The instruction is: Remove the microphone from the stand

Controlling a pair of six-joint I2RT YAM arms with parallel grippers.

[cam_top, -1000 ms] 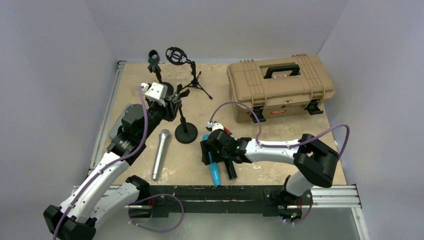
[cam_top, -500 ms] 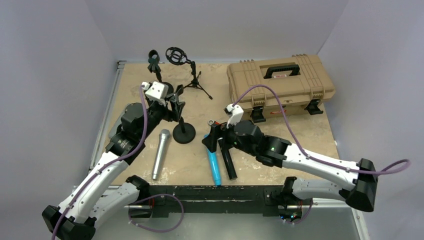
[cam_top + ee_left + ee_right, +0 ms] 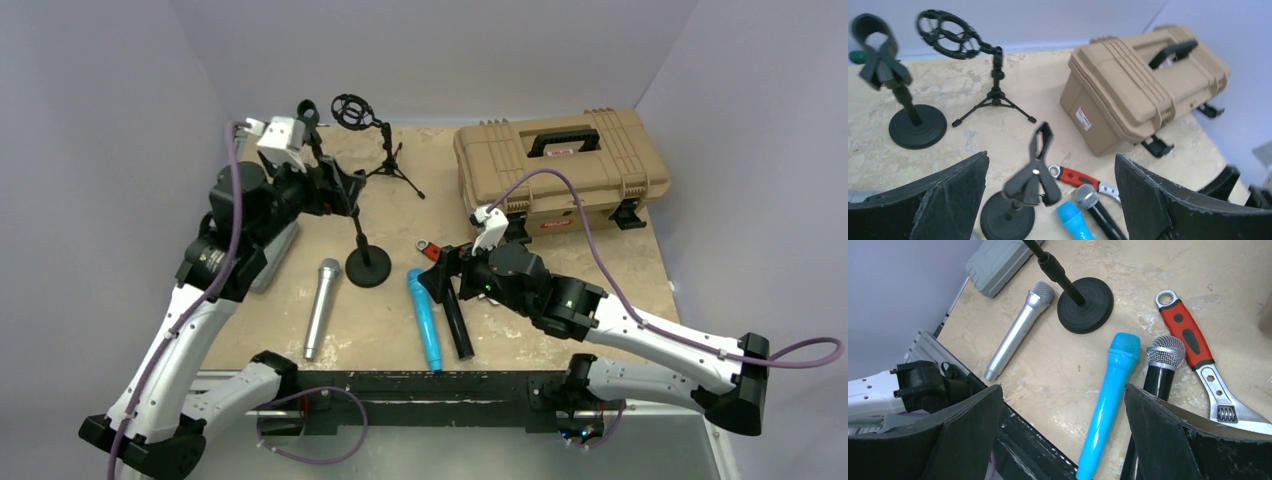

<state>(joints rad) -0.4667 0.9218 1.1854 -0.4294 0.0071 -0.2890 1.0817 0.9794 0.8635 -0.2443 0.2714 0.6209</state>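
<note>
The black stand [image 3: 368, 266] has a round base and an empty clip [image 3: 1034, 175] on top. A blue microphone [image 3: 428, 322] lies flat on the table beside a black microphone [image 3: 457, 325]. A silver microphone [image 3: 321, 305] lies left of the stand's base. My left gripper [image 3: 336, 188] hovers open above and behind the clip, touching nothing; in its own view the clip sits between its fingers [image 3: 953, 195]. My right gripper [image 3: 441, 283] hangs open over the heads of the blue microphone [image 3: 1108, 395] and the black one [image 3: 1160, 365], holding nothing.
A red-handled wrench [image 3: 431, 250] lies by the microphone heads. A tan toolbox [image 3: 560, 168] stands at the back right. A second round-base stand [image 3: 308, 125] and a tripod shock mount [image 3: 372, 128] stand at the back. A grey case [image 3: 998, 262] lies at the left.
My right gripper opened, left the blue microphone on the table and lifted back to the right. My left gripper opened off the stand's clip and rose nearly straight up.
</note>
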